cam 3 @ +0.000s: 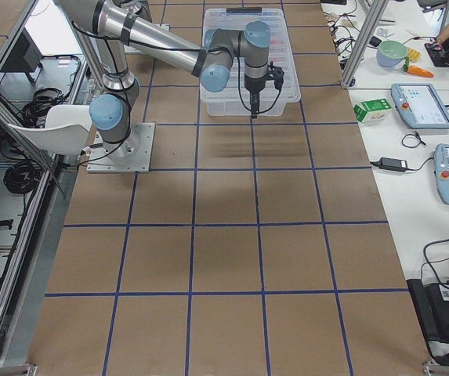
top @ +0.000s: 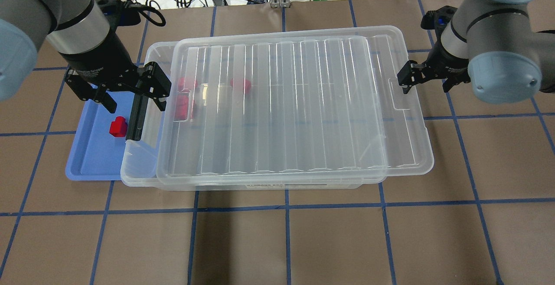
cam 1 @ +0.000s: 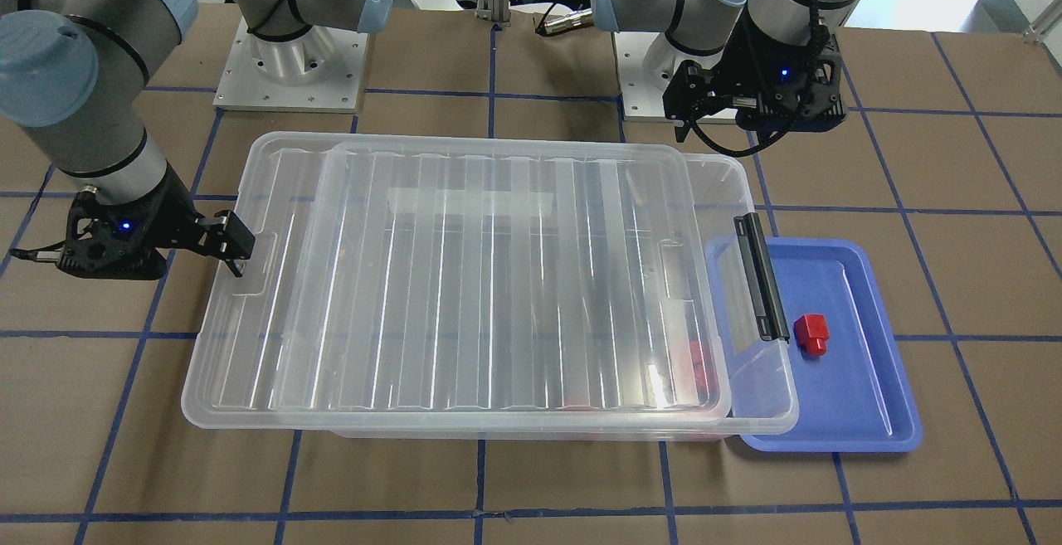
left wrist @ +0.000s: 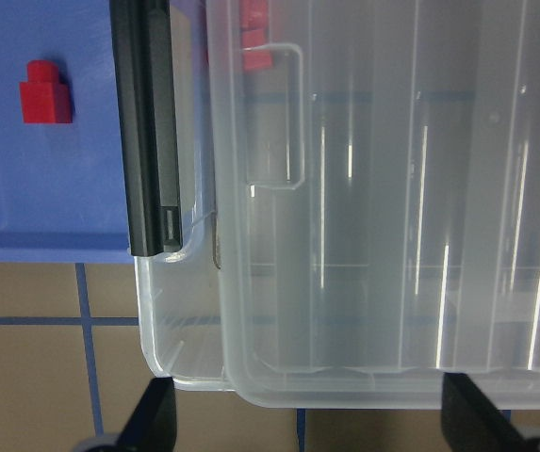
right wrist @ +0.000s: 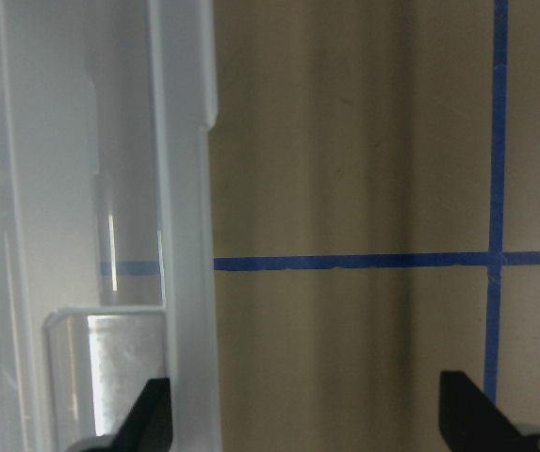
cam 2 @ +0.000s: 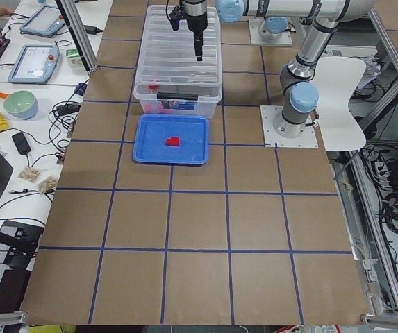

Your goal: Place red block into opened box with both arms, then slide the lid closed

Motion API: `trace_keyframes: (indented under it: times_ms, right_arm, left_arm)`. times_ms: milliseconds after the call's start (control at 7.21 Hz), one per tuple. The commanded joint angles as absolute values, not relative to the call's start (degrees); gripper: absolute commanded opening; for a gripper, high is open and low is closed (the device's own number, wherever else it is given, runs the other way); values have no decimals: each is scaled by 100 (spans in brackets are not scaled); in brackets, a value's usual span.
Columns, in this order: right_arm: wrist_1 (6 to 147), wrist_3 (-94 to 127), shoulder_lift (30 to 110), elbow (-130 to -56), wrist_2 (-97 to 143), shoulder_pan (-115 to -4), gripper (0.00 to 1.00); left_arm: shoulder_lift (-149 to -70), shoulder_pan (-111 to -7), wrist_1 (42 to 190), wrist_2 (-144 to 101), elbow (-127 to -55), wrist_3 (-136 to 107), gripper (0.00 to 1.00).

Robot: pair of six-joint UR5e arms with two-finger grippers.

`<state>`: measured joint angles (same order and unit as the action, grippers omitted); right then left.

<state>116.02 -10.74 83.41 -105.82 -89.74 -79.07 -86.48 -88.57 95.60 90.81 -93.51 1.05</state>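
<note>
1 red block lies on blue tray, not yet in box. Lid sits offset, black clip end uncovered; closing remains. Left tool and right tool both spread wide, holding nothing.

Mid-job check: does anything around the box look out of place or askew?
The lid sits shifted along the box, overhanging the end near the right tool and leaving a gap at the black clip end. One red block lies in the blue tray, outside the box.
</note>
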Motion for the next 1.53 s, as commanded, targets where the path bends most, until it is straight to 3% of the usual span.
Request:
trace_keyframes:
  times_ms: [0, 416, 971, 1387]
  right_arm:
    - [11593, -1606, 8341, -10582, -8974, -7578, 100]
    - [11593, -2213, 8350, -10582, -8939, -7095, 100]
    - [11584, -2889, 8367, -10582, -8877, -6488, 100]
    - [11575, -3452, 8376, -10582, -8868, -6057, 100]
  left_arm:
    - [-8648, -8859, 9554, 9035, -9352, 105, 100]
    - [-8666, -8737, 9562, 9070, -9282, 149, 100]
    - [-8859, -6948, 9319, 9044, -9334, 1911, 100]
    - [-9385, -6636, 8746, 9105, -9360, 2531, 100]
